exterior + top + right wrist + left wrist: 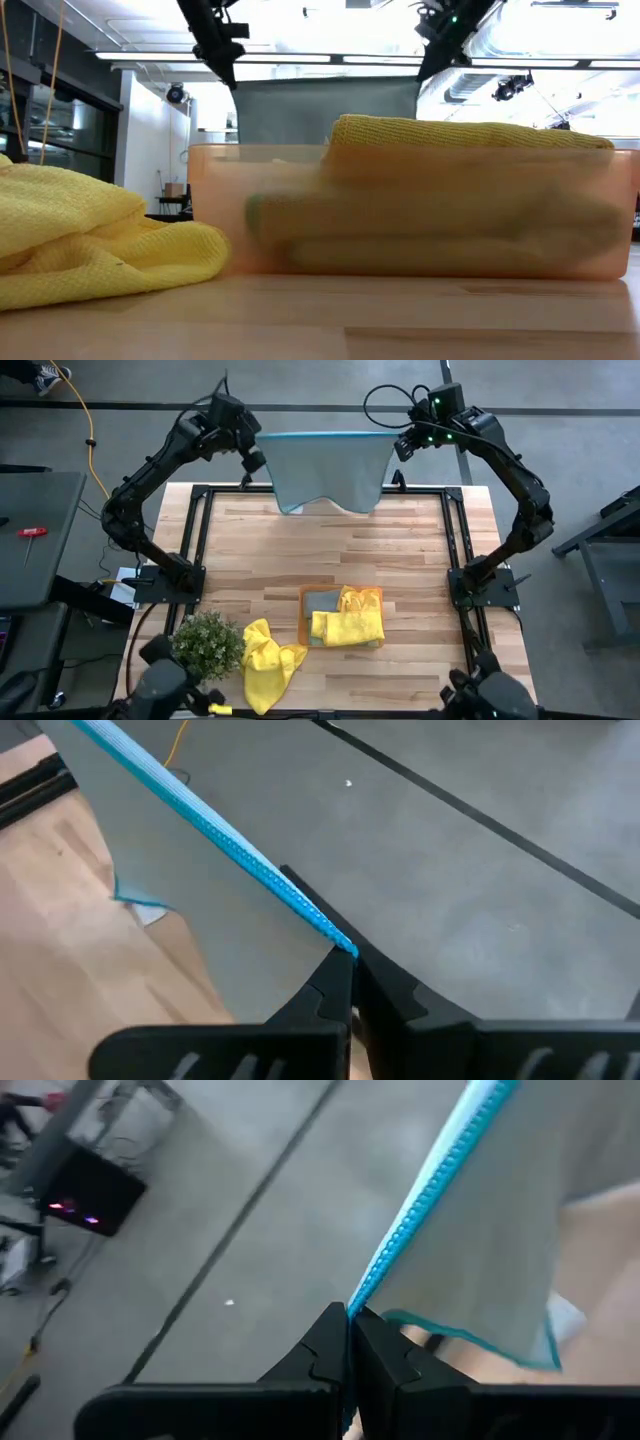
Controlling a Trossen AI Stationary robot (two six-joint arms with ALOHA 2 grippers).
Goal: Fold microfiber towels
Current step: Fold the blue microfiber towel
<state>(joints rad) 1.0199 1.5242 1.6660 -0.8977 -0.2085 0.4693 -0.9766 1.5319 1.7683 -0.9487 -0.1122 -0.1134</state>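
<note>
Hanging at table's 12 o'clock edge, grey-blue towel [325, 470] is being held taut by top corners: left gripper [256, 458] clamped at 9 o'clock corner, right gripper [403, 448] clamped at 3 o'clock. Long edge running 9-to-3; table [400, 560] lying toward 6 o'clock.

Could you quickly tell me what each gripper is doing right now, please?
Left gripper: shut on one top corner of the grey-blue towel.
Right gripper: shut on the other top corner.
</note>
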